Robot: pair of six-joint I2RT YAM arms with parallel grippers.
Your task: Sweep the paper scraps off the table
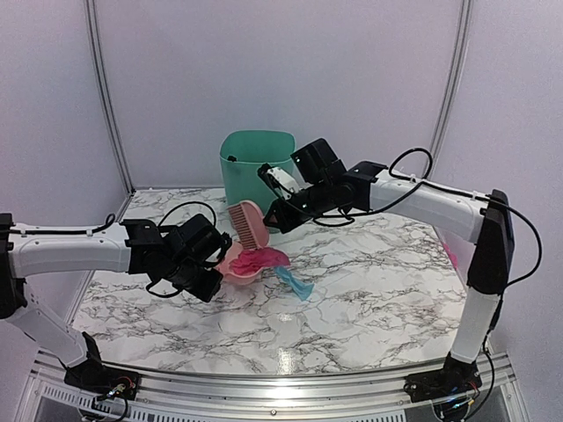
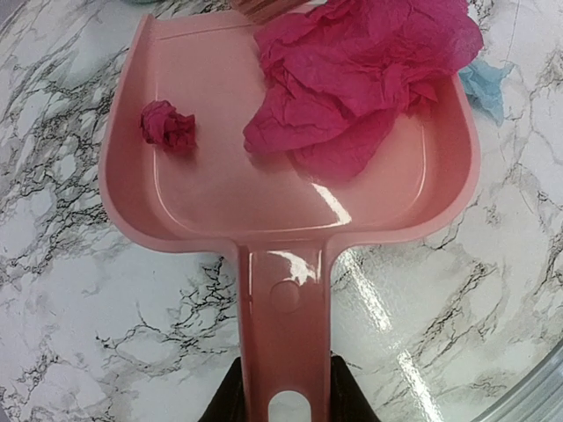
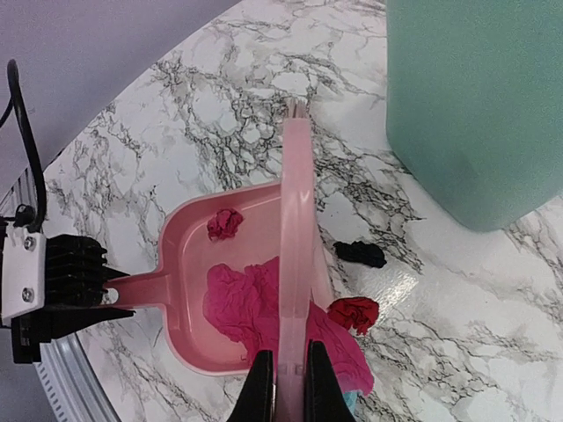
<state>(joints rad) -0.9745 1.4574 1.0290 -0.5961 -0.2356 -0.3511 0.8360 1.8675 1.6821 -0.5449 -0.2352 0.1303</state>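
My left gripper [image 2: 286,387] is shut on the handle of a pink dustpan [image 2: 220,202], which is tilted with its handle up off the table [image 1: 378,290]. A large magenta paper scrap [image 2: 352,79] and a small crumpled one [image 2: 169,126] lie in the pan. A light blue scrap [image 2: 488,83] sits just past the pan's lip. My right gripper [image 3: 288,374] is shut on a pink brush [image 3: 296,229], held edge-on above the pan's mouth. Beside the brush, a red scrap [image 3: 354,312] and a black scrap [image 3: 361,254] lie on the table.
A green bin [image 1: 256,167] stands at the back of the table, just behind the brush [image 1: 249,224] and the right gripper [image 1: 280,214]. White walls close in the back and sides. A metal rail runs along the near edge.
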